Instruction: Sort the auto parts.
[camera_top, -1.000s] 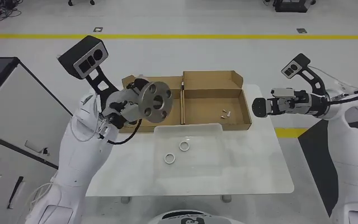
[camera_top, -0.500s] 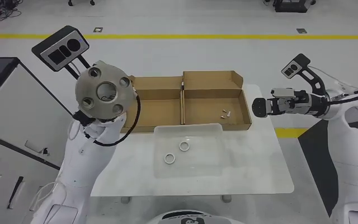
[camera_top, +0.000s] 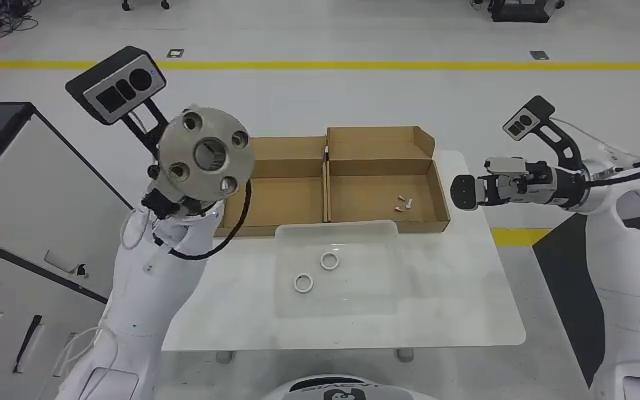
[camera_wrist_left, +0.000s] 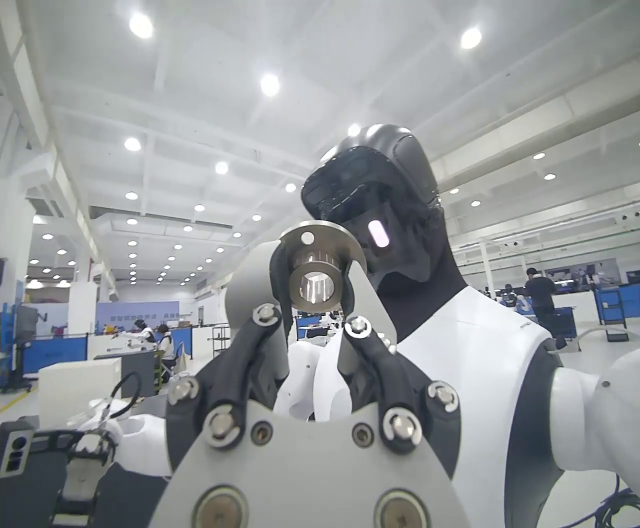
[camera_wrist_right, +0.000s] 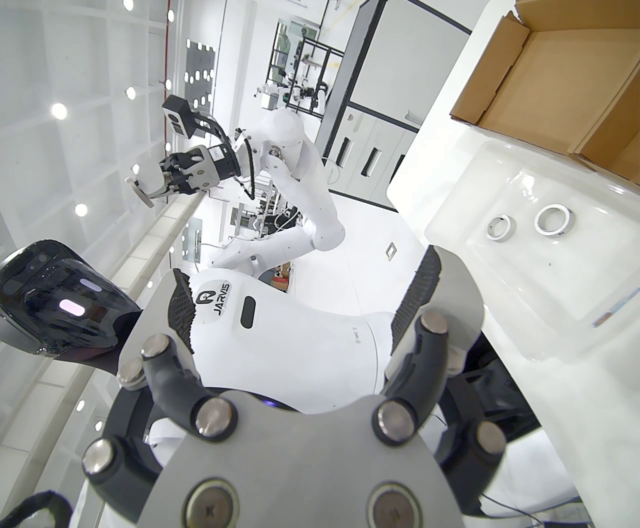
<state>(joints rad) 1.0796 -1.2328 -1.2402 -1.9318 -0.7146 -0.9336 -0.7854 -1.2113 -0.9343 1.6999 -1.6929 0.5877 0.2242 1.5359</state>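
White table (camera_top: 460, 290) carrying two open cardboard boxes side by side and a clear plastic tray (camera_top: 370, 285) against their near walls. The right box (camera_top: 370, 195) sits closest to the fingers (camera_wrist_right: 430, 280) of the right gripper (camera_wrist_right: 305, 270), the left box (camera_top: 290, 195) farthest.

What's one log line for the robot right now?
left end effector: shut on metal flange, raised | right end effector: open | tray: two rings

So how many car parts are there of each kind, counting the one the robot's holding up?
Round flanged bearing, held in the left gripper: 1
Rings in the clear tray: 2
Small white pieces in one cardboard box: 3, as far as I can tell
Total: 6
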